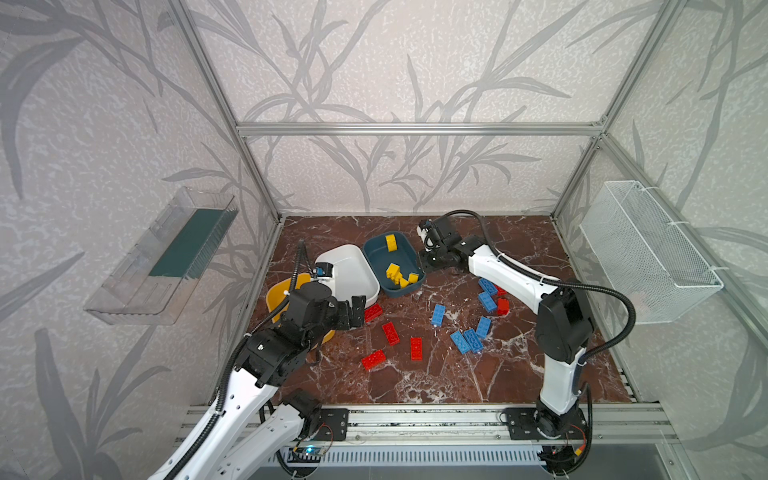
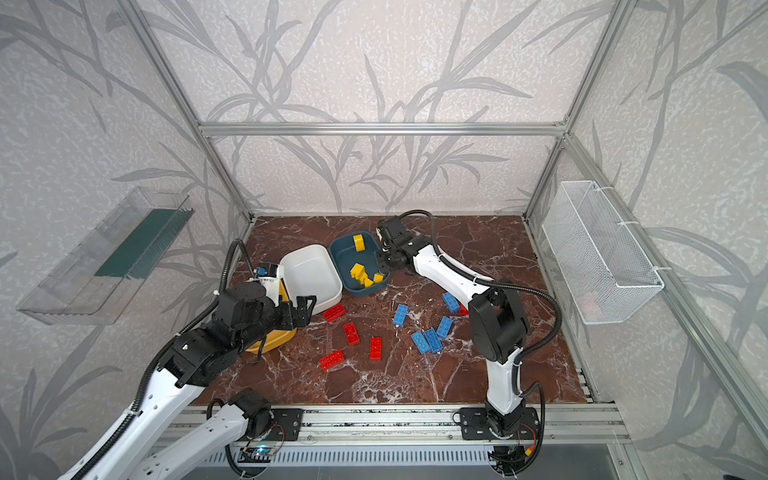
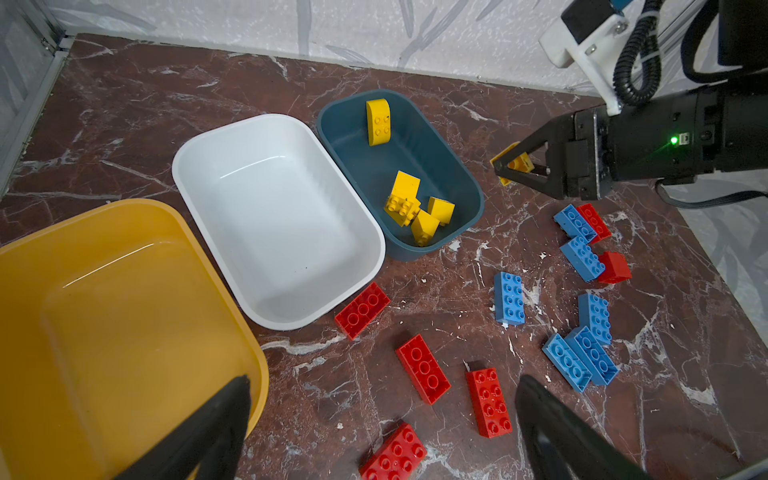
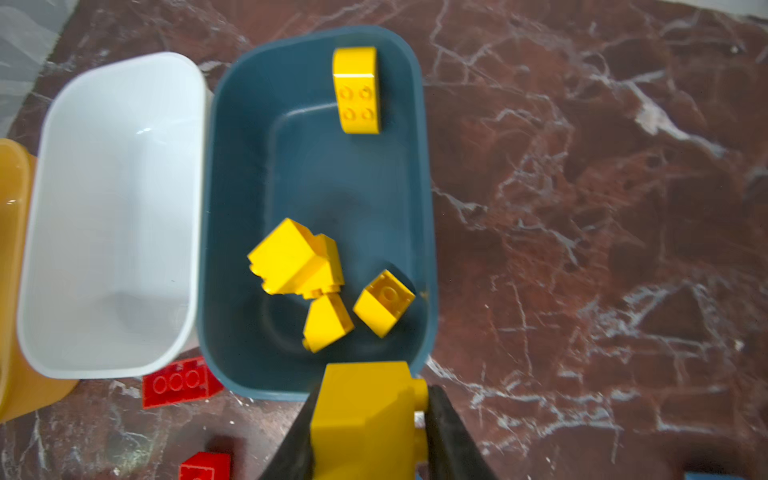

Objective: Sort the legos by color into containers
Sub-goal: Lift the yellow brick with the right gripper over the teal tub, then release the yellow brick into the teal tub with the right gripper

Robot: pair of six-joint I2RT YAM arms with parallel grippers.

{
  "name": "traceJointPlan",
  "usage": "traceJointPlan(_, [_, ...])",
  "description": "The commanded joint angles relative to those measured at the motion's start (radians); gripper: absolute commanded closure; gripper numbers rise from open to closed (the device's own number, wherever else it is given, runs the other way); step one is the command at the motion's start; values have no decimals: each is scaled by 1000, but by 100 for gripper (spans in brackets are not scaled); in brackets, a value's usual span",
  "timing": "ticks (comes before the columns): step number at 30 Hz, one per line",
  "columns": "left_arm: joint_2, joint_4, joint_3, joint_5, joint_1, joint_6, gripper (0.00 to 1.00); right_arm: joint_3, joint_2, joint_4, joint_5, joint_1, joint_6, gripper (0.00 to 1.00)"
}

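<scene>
Two hands differ: the left hand [image 1: 352,309] is spread wide, empty, over red legos [image 3: 423,368] by the mustard tub [image 3: 124,311]. The right hand [image 3: 515,166] clamps a yellow brick [image 4: 361,415] just outside the teal tub [image 4: 311,174] rim; released here, it would probably hit the tabletop [image 4: 582,208].

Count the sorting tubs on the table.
3, side by side in a top view: mustard tub leftmost, partly covered; white tub middle; teal tub rightmost. None looks hidden.
</scene>
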Motion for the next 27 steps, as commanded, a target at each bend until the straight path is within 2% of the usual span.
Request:
traceJointPlan(1, [-8,-4,-7,1,5,22,1,62,65,-28,-27,9,20,71])
traceJointPlan(9, [-11,-1,-8,8,6,24,1,154,141,-53,-36,19,25,66])
traceJointPlan(16, [-6,1,-9,17,5,24,1,177,152,-67,-30,19,25,45])
traceJointPlan(20, [-3,-2,-9,15,5,22,1,172,136,-69,-26,18,25,39])
traceJointPlan(27, [47,-40,12,70,3,19,1,69,21,-23,-46,17,10,37])
